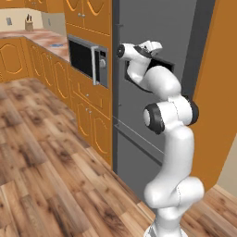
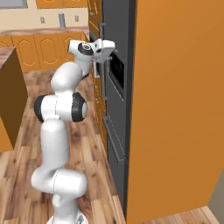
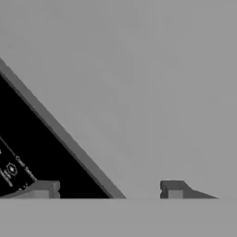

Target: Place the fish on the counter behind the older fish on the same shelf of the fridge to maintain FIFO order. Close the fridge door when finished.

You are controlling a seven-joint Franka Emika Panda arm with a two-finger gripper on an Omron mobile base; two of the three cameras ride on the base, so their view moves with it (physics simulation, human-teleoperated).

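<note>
The tall dark grey fridge (image 1: 152, 115) stands between orange cabinets, and its fridge door (image 1: 152, 28) is shut flat. My gripper (image 1: 159, 48) is held high, right up against that door beside a black recessed panel (image 1: 163, 64). In the hand view the gripper (image 3: 109, 190) is open, its fingertips (image 3: 175, 189) wide apart with nothing between them. They face the grey door surface (image 3: 139, 83) and the panel's slanted edge (image 3: 28, 139). From the right the gripper (image 2: 113, 46) points at the fridge (image 2: 116, 26). The counter (image 1: 46, 39) runs far to the left. The fish is out of view, and the shelf is hidden behind the door.
A built-in microwave (image 1: 88, 60) with a silver handle sits just left of the fridge. A tall orange cabinet side (image 2: 175, 109) rises to the right of it. A knife block (image 1: 29, 23) stands on the far counter. A dark island end (image 2: 8, 87) is at my left. Wooden floor (image 1: 41, 162) lies open.
</note>
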